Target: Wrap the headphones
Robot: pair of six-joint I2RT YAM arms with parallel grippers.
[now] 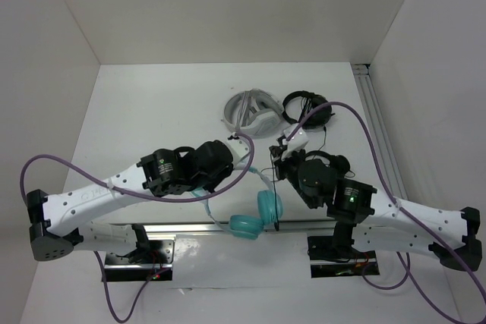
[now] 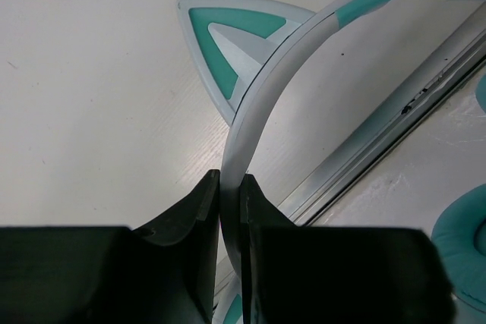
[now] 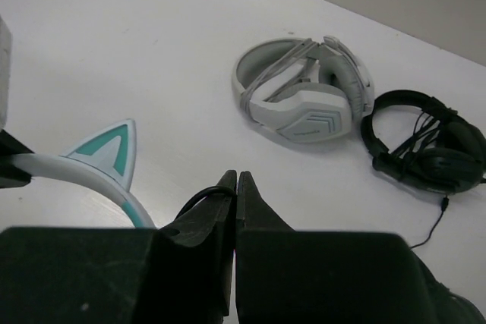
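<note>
The teal headphones [image 1: 258, 214] hang over the table's near rail, both ear cups side by side. My left gripper [image 2: 230, 180] is shut on their whitish headband [image 2: 266, 89], just below a teal-and-white cat ear [image 2: 228, 43]; in the top view this gripper [image 1: 205, 187] is mostly hidden under its arm. My right gripper [image 3: 237, 176] is shut on the thin black cable [image 3: 194, 201], which loops out at the left finger. In the top view the right gripper [image 1: 276, 162] is above the ear cups, and the cable [image 1: 275, 199] runs down past them. A cat ear [image 3: 110, 149] also shows in the right wrist view.
A grey-white strapped headset [image 1: 249, 111] and black headphones [image 1: 307, 110] lie at the back middle of the table; both also show in the right wrist view, the headset [image 3: 304, 89] left of the black pair [image 3: 425, 149]. An aluminium rail [image 1: 175, 225] runs along the near edge.
</note>
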